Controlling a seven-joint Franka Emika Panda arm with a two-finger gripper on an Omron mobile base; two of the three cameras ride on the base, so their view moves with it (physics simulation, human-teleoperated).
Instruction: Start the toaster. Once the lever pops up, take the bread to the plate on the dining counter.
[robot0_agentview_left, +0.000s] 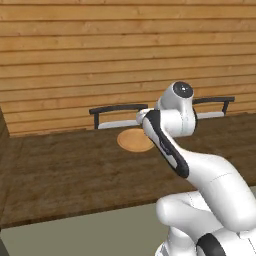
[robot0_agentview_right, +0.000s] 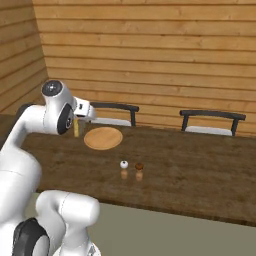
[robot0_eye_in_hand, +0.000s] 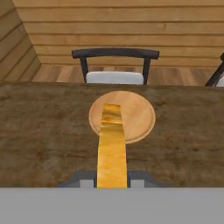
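- Clamped between the fingers, the bread (robot0_eye_in_hand: 112, 148) juts edge-on from the end effector (robot0_eye_in_hand: 112, 179), which is closed on it.
- Its far end hangs short of the plate (robot0_eye_in_hand: 140, 116) on the bench (robot0_eye_in_hand: 43, 131).
- Two chairs stand behind the bench.

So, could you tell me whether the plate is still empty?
Empty: the plate shows bare wood, and the bread is shut in the gripper, seen edge-on before it.
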